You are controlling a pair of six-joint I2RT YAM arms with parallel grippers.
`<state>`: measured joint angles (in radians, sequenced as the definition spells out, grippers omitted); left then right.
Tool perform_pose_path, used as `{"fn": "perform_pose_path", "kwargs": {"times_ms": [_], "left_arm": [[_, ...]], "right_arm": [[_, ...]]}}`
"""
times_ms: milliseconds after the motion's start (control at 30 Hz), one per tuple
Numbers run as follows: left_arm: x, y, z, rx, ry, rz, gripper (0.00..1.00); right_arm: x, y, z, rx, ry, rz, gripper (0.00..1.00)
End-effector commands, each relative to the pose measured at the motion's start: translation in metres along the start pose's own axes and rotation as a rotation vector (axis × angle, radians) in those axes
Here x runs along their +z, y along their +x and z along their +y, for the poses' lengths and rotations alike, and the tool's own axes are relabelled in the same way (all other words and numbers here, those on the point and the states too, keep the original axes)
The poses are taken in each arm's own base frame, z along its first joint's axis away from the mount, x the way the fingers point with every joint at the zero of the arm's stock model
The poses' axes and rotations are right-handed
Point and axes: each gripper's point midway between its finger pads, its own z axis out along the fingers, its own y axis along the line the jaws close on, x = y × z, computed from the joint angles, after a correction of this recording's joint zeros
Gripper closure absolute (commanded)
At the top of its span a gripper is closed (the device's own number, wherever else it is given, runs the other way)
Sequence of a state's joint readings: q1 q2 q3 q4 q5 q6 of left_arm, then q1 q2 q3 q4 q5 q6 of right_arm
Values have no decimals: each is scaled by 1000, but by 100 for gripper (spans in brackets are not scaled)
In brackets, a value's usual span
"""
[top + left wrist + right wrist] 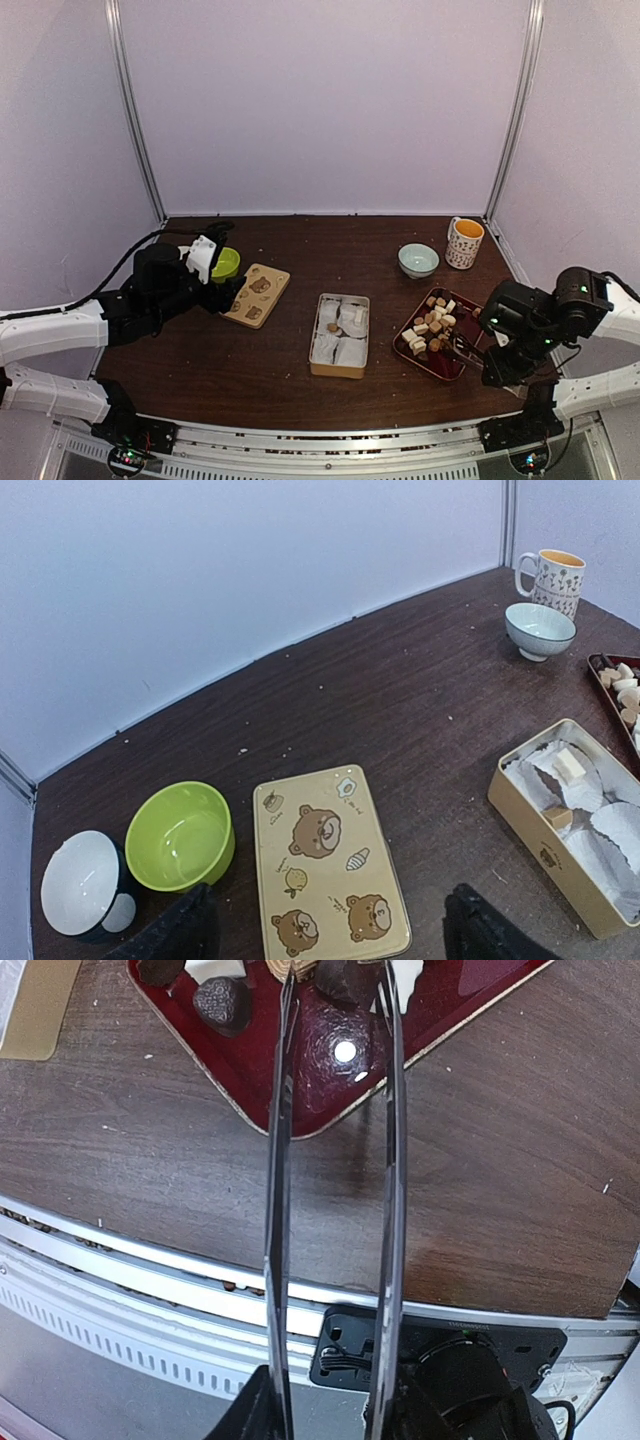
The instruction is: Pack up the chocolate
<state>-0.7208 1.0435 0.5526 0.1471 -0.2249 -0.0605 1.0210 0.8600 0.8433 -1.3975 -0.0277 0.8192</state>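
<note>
Chocolate (432,322) on tray (450,368), dark wood table (300,390), white walls (320,100); left gripper (325,930) released; right gripper (330,1405) grasping tongs (277,1210).

soft dim light, glare on tray (345,1052)

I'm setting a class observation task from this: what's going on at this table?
The right claw grips metal tongs, their tips among the chocolate on the red tray. The left claw hovers open above the bear-print lid. The tin has a few pieces in its paper liners; most lie on the tray.
</note>
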Motion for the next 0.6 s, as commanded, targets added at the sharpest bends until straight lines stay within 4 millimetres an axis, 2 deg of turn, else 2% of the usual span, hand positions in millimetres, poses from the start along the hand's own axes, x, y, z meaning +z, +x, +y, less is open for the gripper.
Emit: {"fn": "perform_pose_path", "kwargs": {"times_ms": [0,367,567], "left_arm": [[-2,-20,2,-2,-3,-47,21],[-1,-19,2,-2,-4,-43,21],[0,-18,3,2,-9,-38,21]], "right_arm": [[3,-11,3,-9,24,-32,68],[7,-13,-3,-38,87,-14,72],[-18,-28,1,-48,69,-85,75]]}}
